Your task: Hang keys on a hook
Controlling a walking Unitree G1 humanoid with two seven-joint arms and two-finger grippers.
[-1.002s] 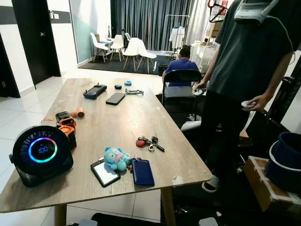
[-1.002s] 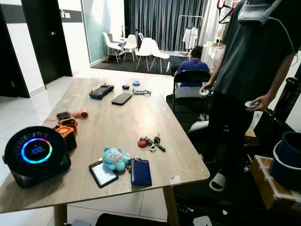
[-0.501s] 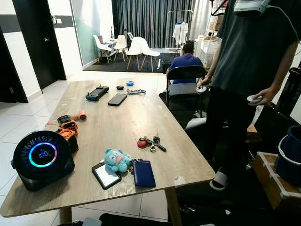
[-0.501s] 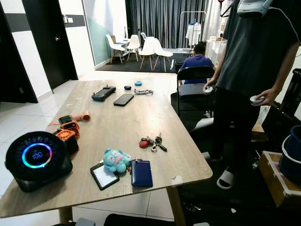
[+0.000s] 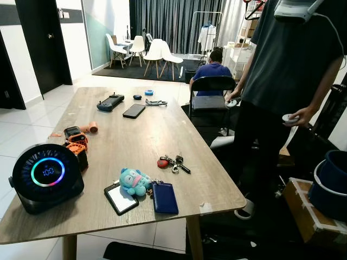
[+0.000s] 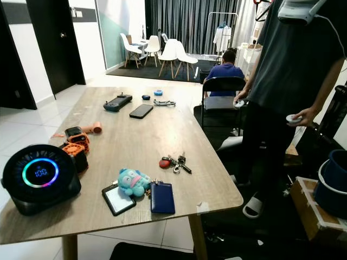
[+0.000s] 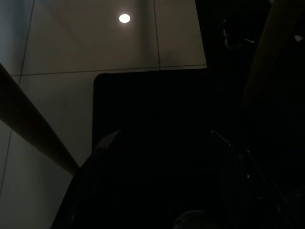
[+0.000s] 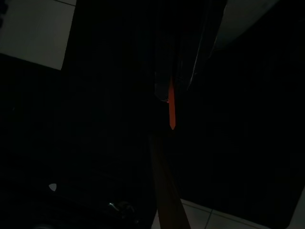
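- Left tool and right tool: wrist views were very dark; finger state could not be told.
- Nearest on the wooden surface (image 5: 135, 135): a round black speaker (image 5: 46, 177) with a glowing ring, at the robot's left.
- To the right of it, about as near: a small tablet (image 5: 121, 198), a teal plush toy (image 5: 134, 181) and a blue wallet (image 5: 164, 197), side by side.
- The keys (image 5: 172, 162), with a red fob, lay flat on the surface past the wallet, near its right edge.
- Farther: a phone (image 5: 133, 111) and a handheld console (image 5: 110, 102).
- A person (image 5: 287, 81) stood beside the surface on the right.
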